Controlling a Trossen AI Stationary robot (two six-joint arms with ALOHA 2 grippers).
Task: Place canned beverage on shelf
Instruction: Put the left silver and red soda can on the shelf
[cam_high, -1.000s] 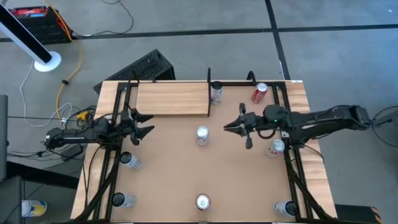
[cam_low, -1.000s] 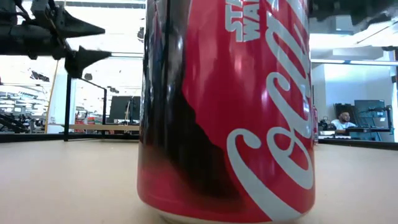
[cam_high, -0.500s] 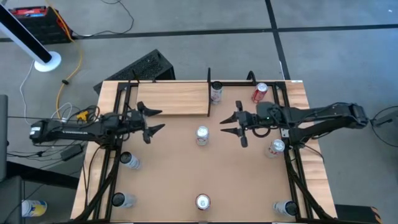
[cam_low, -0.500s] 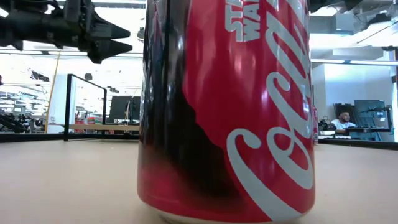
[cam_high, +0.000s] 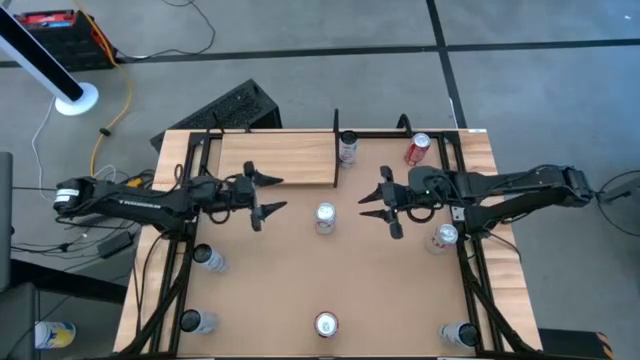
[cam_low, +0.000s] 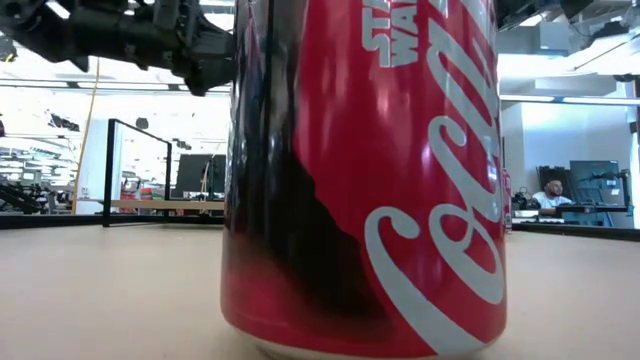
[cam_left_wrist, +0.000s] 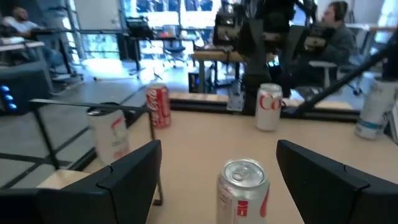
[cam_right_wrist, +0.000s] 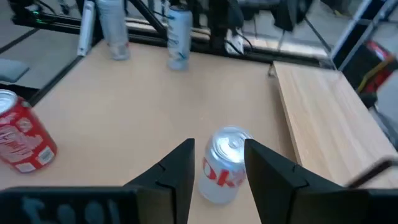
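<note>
Overhead: left gripper (cam_high: 268, 196), fingers spread, sits left of centre. A silver can (cam_high: 325, 217) stands mid-frame between the arms. Right gripper (cam_high: 374, 201), also spread, is just right. The shelf (cam_high: 276, 158) lies upper centre-left.

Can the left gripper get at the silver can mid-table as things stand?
Probably yes. The left gripper is open and faces the silver can across bare tabletop, with nothing between them. The right gripper, also open, faces the same can from the other side and could crowd it.
</note>
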